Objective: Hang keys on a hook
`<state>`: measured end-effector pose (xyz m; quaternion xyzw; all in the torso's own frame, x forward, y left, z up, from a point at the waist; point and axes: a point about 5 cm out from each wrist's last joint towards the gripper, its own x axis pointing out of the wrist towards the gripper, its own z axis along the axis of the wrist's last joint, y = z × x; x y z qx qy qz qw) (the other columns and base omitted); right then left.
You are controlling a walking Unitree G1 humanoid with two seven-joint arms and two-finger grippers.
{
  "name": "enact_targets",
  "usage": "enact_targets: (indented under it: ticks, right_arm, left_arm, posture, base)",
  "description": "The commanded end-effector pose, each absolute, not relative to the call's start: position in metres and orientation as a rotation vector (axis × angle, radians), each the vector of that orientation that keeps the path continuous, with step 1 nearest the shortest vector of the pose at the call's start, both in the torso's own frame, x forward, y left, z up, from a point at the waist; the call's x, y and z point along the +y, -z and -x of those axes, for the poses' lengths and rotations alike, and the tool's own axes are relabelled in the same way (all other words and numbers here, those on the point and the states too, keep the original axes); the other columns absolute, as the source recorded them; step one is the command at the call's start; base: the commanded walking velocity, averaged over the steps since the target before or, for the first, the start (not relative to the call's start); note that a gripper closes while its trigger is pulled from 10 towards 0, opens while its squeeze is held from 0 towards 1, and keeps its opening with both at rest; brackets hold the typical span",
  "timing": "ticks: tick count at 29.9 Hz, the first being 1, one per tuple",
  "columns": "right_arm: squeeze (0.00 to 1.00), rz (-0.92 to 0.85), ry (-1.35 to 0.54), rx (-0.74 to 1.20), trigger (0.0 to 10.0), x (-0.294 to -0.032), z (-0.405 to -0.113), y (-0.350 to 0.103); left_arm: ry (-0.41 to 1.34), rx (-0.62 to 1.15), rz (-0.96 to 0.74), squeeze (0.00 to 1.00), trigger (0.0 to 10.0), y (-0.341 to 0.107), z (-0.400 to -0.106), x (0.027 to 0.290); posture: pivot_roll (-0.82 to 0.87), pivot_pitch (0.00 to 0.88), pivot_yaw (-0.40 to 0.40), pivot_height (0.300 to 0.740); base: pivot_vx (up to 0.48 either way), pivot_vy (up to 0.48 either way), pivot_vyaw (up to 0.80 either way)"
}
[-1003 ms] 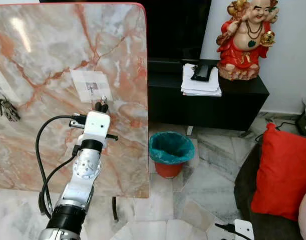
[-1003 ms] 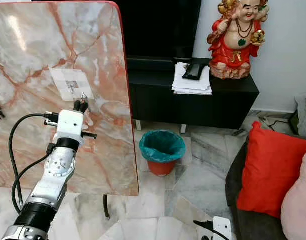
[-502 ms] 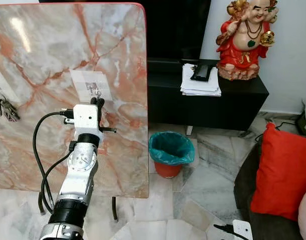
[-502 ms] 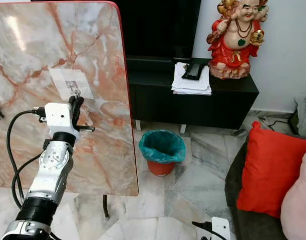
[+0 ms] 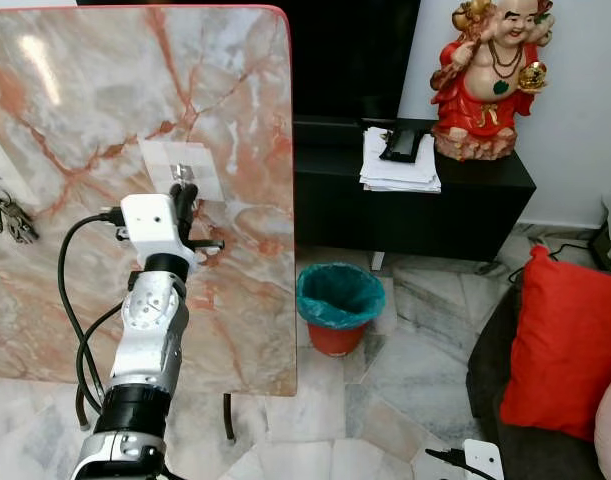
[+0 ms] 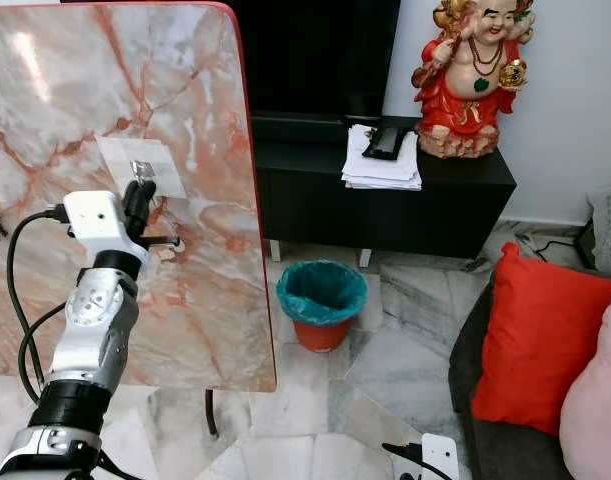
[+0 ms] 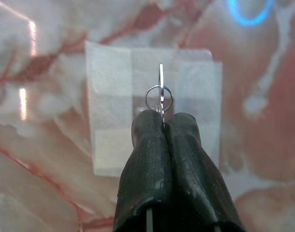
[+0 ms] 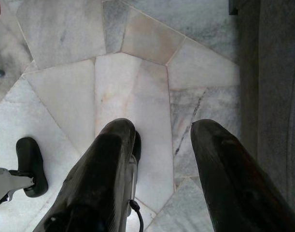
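An upright marble board [image 5: 105, 110] bears a white adhesive patch [image 5: 207, 175] with a small metal hook [image 6: 142, 170]. My left gripper [image 5: 185, 192] is raised right against that patch, shut on a small key ring [image 7: 159, 97] that pokes out past its fingertips [image 7: 186, 126]. In the left wrist view the ring and a thin metal piece stand in front of the patch [image 7: 113, 121]; whether the ring touches the hook I cannot tell. A second bunch of keys [image 5: 13, 218] hangs on another hook at the board's far left. My right gripper [image 8: 161, 135] hangs open over the floor.
A red bin with a teal liner [image 5: 340, 305] stands on the floor right of the board. Behind it is a black cabinet [image 5: 425, 210] with a stack of papers [image 5: 400, 165] and a red statue [image 5: 490, 75]. A red cushion [image 5: 570, 340] lies on a dark sofa at right.
My left gripper has moved up and to the left across the board, from below the white patch to right at it, still shut on the key ring.
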<state>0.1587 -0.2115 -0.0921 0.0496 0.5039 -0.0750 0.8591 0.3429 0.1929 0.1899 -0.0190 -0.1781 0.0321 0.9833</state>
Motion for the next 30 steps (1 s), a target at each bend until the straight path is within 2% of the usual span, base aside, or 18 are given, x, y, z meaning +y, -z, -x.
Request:
enact_targets:
  ticks: [1,8,19,30]
  right_arm:
    - [0.00,-0.093,0.158,1.063,10.0,-0.215,-0.156,0.092]
    - [0.00,-0.089,0.156,1.063,10.0,-0.214,-0.157,0.092]
    - [0.00,-0.087,0.154,1.064,10.0,-0.214,-0.157,0.093]
    - [0.00,-0.087,0.158,1.062,10.0,-0.217,-0.157,0.092]
  left_arm:
    - [-0.071,-0.326,0.089,0.00,10.0,-0.187,-0.346,0.195]
    - [-0.055,-0.306,0.132,0.00,10.0,-0.185,-0.348,0.196]
    - [0.068,-0.274,0.166,0.00,10.0,-0.181,-0.346,0.183]
    - [0.067,-0.276,0.184,0.00,10.0,-0.183,-0.348,0.184]
  posture:
    - [0.03,0.000,-0.027,0.736]
    - [0.03,0.000,-0.030,0.736]
    - [0.03,0.000,-0.032,0.736]
    - [0.03,0.000,-0.032,0.736]
  base:
    - [0.000,0.000,0.00]
    - [0.000,0.000,0.00]
    - [0.000,0.000,0.00]
    - [0.000,0.000,0.00]
